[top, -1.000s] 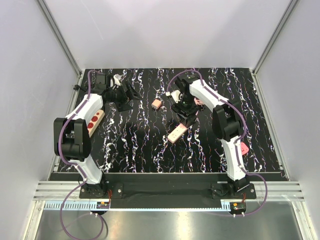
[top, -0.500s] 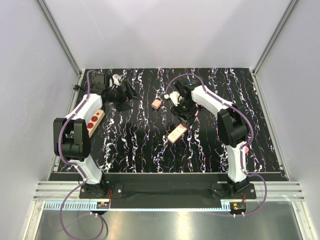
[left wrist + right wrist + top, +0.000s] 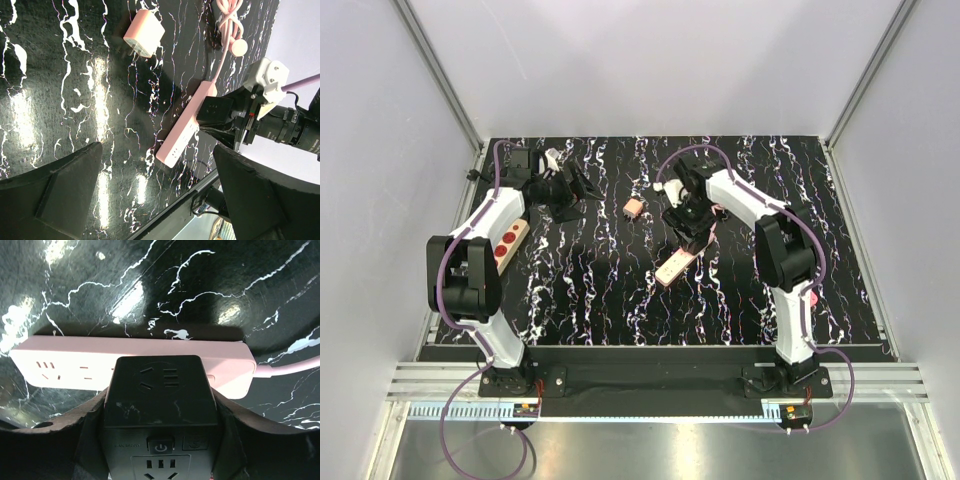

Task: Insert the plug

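Plug lies loose on the counter btwn the arms, apart from the pink strip. Left end effector gapes wide, empty. Right end effector seems clamped on a black socket block right over the strip. Risks, we reckon: block hides sockets; plug skids when pinched; strip slides w/o a hold-down during insertion.

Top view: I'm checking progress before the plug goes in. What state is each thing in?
Plug: lying loose, not inserted.
Pink power strip: lying flat, visible sockets empty.
Black adapter: gripped, against the pink power strip.
Beige strip: lying flat, nothing plugged in.
Left gripper: open, empty.
Right gripper: shut on the black adapter.
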`<state>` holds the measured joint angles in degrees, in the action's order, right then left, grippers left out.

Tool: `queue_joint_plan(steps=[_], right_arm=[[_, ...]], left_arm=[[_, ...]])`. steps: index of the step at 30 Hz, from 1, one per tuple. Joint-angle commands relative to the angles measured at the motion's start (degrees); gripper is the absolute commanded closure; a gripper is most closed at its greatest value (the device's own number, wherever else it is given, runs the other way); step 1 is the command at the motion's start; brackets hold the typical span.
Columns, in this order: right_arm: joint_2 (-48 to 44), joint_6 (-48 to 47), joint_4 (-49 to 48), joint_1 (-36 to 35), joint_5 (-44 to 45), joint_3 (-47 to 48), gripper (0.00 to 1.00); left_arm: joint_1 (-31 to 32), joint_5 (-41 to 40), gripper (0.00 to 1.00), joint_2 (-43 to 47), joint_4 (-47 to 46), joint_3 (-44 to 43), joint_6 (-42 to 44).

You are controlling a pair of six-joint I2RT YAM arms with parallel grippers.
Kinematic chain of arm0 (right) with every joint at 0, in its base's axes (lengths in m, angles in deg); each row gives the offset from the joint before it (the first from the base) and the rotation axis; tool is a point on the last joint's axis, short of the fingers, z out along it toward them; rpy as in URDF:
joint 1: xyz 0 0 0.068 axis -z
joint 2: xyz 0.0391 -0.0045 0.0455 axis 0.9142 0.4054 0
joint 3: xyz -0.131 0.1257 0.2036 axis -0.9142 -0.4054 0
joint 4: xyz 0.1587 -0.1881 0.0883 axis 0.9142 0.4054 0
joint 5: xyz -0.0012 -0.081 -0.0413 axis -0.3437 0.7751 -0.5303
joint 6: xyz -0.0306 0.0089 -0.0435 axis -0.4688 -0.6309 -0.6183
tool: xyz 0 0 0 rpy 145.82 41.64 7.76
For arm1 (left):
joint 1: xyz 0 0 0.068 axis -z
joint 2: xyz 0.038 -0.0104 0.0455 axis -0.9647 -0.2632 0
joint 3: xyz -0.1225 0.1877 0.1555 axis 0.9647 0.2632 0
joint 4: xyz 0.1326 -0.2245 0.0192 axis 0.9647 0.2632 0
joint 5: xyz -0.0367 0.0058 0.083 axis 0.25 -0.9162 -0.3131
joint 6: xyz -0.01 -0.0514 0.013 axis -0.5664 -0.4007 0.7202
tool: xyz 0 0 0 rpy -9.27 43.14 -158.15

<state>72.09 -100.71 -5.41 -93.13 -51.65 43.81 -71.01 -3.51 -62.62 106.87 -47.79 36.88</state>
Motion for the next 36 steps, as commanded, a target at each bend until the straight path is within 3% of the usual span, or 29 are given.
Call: queue_joint_plan(steps=[1, 5, 12, 19, 23, 27, 31, 36], right_arm=[[2.3, 6.3, -3.6, 0.1, 3.3, -6.9, 1.00], [-2.8, 11.3, -9.1, -0.6, 7.7, -12.2, 1.00], [-5.7, 11.6, -20.5, -0.5, 5.8, -21.1, 1.00], [-2.5, 13.2, -17.7, 1.8, -3.7, -17.1, 1.00], [-2.8, 7.6, -14.8, 3.4, -7.9, -15.8, 1.00], [-1.4, 3.2, -10.0, 3.6, -6.7, -11.8, 1.00], [2.0, 4.6, -6.4, 3.2, -1.6, -7.7, 1.00], [1.1, 8.5, -9.8, 2.1, 1.5, -11.2, 1.00]], left_arm=[[-0.4, 1.6, 0.01, 1.8, -2.1, 0.1, -0.2], [-0.4, 1.7, 0.01, 1.8, -2.1, 0.1, -0.3], [-0.4, 1.7, 0.01, 1.9, -2.0, 0.2, -0.3], [-0.4, 1.5, 0.01, 2.0, -2.0, 0.6, -0.2], [-0.4, 1.6, 0.01, 1.9, -2.0, 0.5, -0.3], [-0.4, 1.8, 0.01, 2.0, -2.1, 0.2, -0.4], [-0.5, 1.7, 0.01, 1.9, -2.2, 0.4, -0.3], [-0.6, 1.6, 0.01, 1.8, -2.2, 0.3, -0.3]])
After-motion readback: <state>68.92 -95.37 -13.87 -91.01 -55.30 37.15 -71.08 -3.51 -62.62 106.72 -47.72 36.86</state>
